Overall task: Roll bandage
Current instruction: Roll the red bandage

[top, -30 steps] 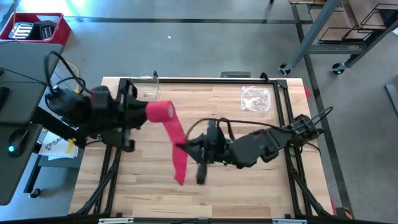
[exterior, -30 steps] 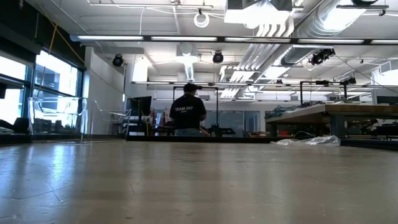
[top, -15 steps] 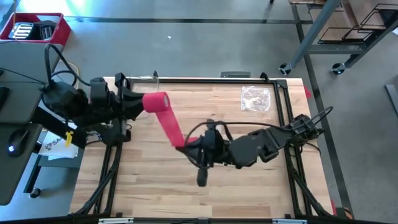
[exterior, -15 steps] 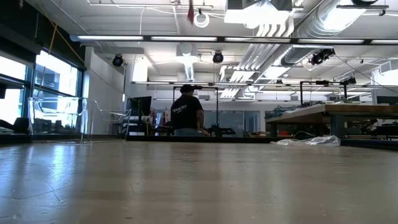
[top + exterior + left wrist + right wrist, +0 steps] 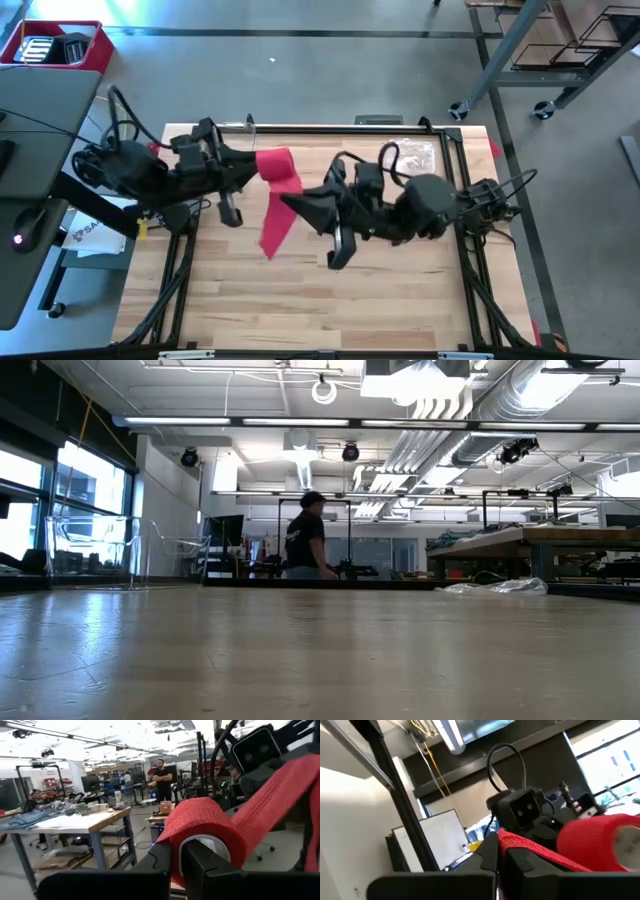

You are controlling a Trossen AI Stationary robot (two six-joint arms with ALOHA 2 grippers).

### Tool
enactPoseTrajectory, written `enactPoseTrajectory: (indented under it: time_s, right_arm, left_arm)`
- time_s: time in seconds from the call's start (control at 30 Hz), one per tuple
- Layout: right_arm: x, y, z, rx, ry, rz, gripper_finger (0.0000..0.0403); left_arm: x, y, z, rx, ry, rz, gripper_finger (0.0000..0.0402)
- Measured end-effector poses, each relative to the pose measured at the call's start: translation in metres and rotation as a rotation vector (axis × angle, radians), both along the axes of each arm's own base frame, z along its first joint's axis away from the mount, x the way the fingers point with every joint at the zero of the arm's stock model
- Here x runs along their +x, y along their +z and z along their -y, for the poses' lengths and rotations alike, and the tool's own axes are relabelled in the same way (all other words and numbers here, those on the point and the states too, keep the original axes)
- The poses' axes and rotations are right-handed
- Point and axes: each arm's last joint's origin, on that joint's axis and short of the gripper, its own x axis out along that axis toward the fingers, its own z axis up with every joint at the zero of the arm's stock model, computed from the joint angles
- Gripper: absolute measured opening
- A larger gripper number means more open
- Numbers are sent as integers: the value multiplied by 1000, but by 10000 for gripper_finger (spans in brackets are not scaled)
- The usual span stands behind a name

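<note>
The bandage is bright red. Part of it is wound into a roll (image 5: 276, 165) with a white core (image 5: 206, 845). The rest is a loose strip (image 5: 290, 192) that runs from the roll to my right gripper. A free tail (image 5: 272, 233) hangs past the gripper. My left gripper (image 5: 252, 170) is shut on the roll, above the table's far left part. My right gripper (image 5: 303, 203) is shut on the strip, just on the near side of the roll. Both are held up above the table; neither shows in the low view. My left gripper holds the roll by its wound wall (image 5: 175, 865), which shows between the two fingers. One finger is outside the roll and the other is at the core's opening. The fingers come level from the table's left. The roll is lifted clear. My right gripper pinches the flat strip (image 5: 509, 842) between its two fingers, a short way from the roll. The fingers come from the table's right and lie across the strip. The span up to the roll (image 5: 600, 842) looks straight, and the tail hangs slack below.
A crinkled clear plastic bag (image 5: 412, 157) lies at the table's far right, partly under my right arm's cables; it also shows in the low view (image 5: 495, 587). A black frame (image 5: 300, 128) edges the table. A person (image 5: 305, 545) walks in the room behind.
My left gripper has carried the roll toward the table's right and far edge. My right gripper has gone toward the far edge and closer to the roll, and has tipped. The span between them is shorter. The free tail now hangs to the left of my right gripper.
</note>
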Motion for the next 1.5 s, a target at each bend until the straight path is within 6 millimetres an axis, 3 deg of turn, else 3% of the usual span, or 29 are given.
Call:
enactPoseTrajectory:
  time_s: [0.2,0.37,0.67,0.9,1.03,1.33,1.5]
  right_arm:
    - [4,-9,-2,31,31,-87,0]
    - [4,-3,5,62,3,-23,0]
    - [8,0,22,121,-15,22,0]
    - [7,3,25,128,-22,39,5]
    - [1,9,28,137,-24,58,32]
    - [-6,15,29,132,19,84,143]
    - [-6,17,34,151,55,95,175]
  left_arm:
    - [5,-3,-1,-31,9,-5,14]
    - [7,-11,0,13,-3,-89,14]
    - [16,-21,10,13,-229,-147,14]
    - [23,-27,19,-3,-280,-164,14]
    - [20,-26,22,-2,-299,-163,14]
    - [21,-29,21,-54,-271,-172,14]
    - [22,-30,28,-121,-441,-176,14]
